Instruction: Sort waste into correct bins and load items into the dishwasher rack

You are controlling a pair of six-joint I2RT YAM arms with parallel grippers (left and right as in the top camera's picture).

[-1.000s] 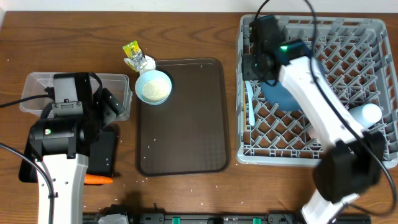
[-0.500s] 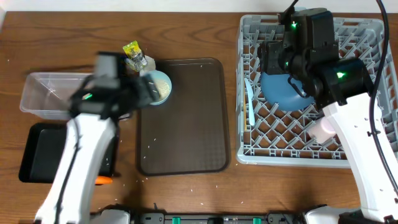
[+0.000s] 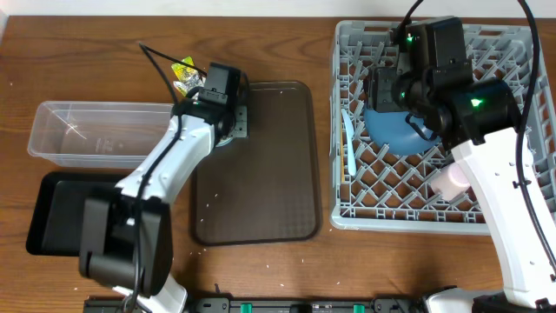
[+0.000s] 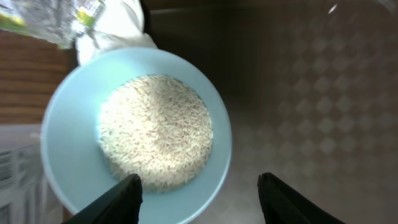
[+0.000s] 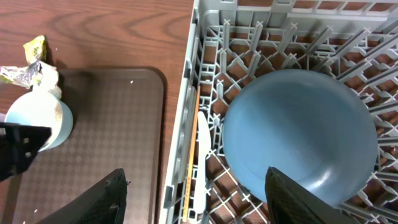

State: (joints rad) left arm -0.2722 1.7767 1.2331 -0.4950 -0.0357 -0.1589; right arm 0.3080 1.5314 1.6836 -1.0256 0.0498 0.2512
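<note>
Rice [image 4: 155, 130], white and heaped, was contained in a light-blue cup [image 4: 65, 155] set on a brown tray [image 4: 311, 93], just ahead of the left gripper [image 4: 200, 182], whose fingers were partly spread. A crumpled wrapper [image 4: 56, 18] was lodged just beyond the cup. The right gripper [image 5: 196, 177] was likewise partly open above the rack [image 5: 205, 37], a blue plate [image 5: 298, 130] set before it.

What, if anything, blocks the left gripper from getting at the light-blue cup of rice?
Probably nothing: yes, it looks able. The left gripper hangs open just above the light-blue cup, with nothing between them; the wrapper lies only by the far rim.
</note>
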